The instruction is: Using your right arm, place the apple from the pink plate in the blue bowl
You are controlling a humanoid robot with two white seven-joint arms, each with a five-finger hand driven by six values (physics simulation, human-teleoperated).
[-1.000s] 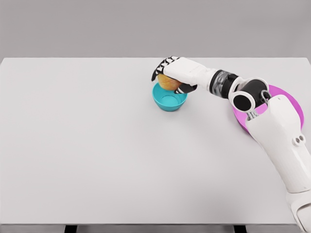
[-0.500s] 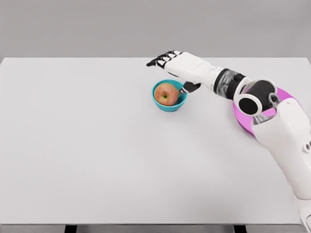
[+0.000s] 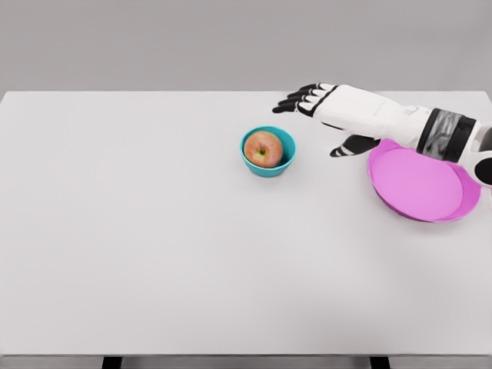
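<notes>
Right hand [image 3: 332, 115] hovers with fingers spread, empty, between the bowl [image 3: 268, 152] and plate [image 3: 419, 183]. Apple [image 3: 264, 148] sits in the bowl on the tabletop [image 3: 154, 231].

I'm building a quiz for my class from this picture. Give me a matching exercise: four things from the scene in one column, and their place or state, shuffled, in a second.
Things:
1. apple
2. blue bowl
3. pink plate
4. right hand

Places or states:
A. empty, at the table's right edge
B. open, holding nothing
C. inside the bowl
D. near the table's middle, holding fruit

Pairs: 1-C, 2-D, 3-A, 4-B
</notes>
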